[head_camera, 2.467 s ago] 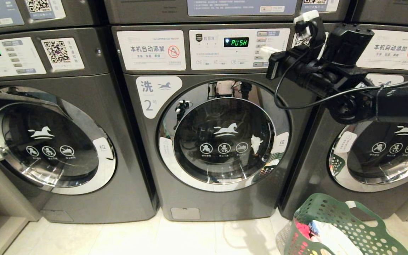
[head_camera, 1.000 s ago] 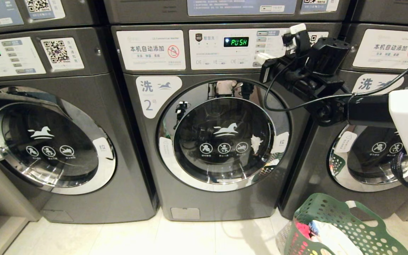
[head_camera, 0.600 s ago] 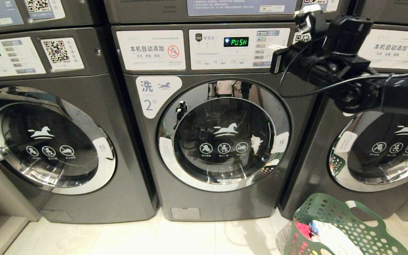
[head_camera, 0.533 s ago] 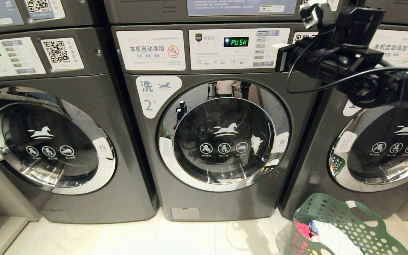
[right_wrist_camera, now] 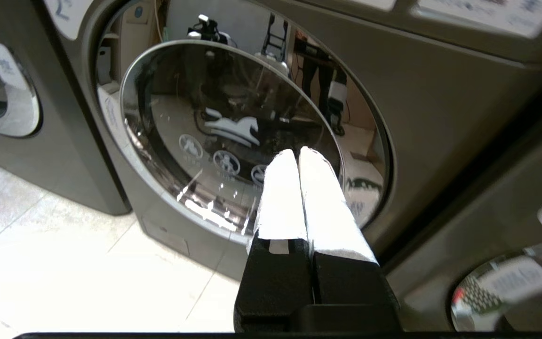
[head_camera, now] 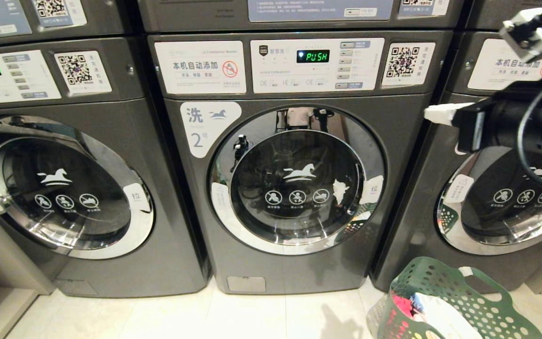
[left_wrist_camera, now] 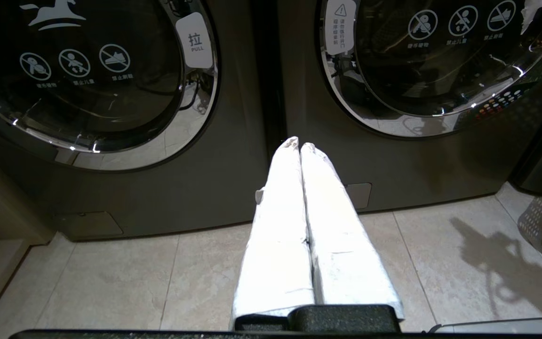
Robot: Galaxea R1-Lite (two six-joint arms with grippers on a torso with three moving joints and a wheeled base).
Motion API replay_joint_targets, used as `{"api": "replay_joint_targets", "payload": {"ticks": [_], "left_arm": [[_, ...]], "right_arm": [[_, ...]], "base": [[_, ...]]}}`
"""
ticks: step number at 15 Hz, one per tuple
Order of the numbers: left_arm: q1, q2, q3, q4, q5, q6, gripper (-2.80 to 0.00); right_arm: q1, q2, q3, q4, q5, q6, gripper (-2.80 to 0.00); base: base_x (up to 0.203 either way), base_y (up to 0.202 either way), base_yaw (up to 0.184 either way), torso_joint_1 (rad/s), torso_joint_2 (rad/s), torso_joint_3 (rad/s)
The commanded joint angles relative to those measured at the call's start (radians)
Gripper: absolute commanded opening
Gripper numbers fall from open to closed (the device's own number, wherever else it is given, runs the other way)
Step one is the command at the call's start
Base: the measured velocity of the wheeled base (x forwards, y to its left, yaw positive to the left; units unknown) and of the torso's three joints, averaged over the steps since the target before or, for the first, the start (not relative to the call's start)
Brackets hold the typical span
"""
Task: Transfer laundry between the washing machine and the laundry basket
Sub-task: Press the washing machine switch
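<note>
So the washing machine (head_camera: pixel 294 188) in the middle, the one marked 2, has its round door (head_camera: pixel 298 181) shut, and its little screen (head_camera: pixel 313 56) glows green. The laundry basket (head_camera: pixel 445 301) sits on the floor (head_camera: pixel 252 315) in front and to the right, near the bottom corner of the next machine (head_camera: pixel 497 188). It has clothes (head_camera: pixel 421 306) in it, some red and some white.

The right claw (head_camera: pixel 435 114) is up in the air on the right, beside the top edge of the middle machine. Its white fingers (right_wrist_camera: pixel 299 188) are pressed together and it holds nothing. The left claw (left_wrist_camera: pixel 300 146) is down low, pointing at the gap between the left machine (head_camera: pixel 64 188) and the middle one. Its fingers are together too, with nothing in them.

I think the next job is opening the door. There is a small pull tab (head_camera: pixel 373 189) on the door's right edge. The right claw should open its fingers, come down to that tab, catch the edge and pull gently outward. It should not bump the glass. I cannot tell if any clothes are inside the drum, because the glass is dark and shiny.
</note>
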Motion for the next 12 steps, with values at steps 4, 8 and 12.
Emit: {"api": "replay_joint_targets", "payload": {"ticks": [4,8,12], "left_arm": [[0.000,-0.002,0.000,0.002,-0.001,0.002,-2.80],[0.000,-0.002,0.000,0.004,-0.001,0.000,-2.80],[0.000,-0.002,0.000,0.003,0.000,0.000,-2.80]], "right_arm": [[-0.005,-0.347,0.261,0.011,-0.047,-0.001,-2.80],[-0.005,-0.343,0.262,0.010,-0.046,-0.006,-2.80],[-0.003,-0.262,0.199,0.004,-0.038,-0.009,-2.80]], "base": [[0.000,0.000,0.000,0.000,0.00,0.000],[0.100,0.000,0.000,-0.001,0.00,0.003],[0.032,0.000,-0.001,0.001,0.00,0.000]]}}
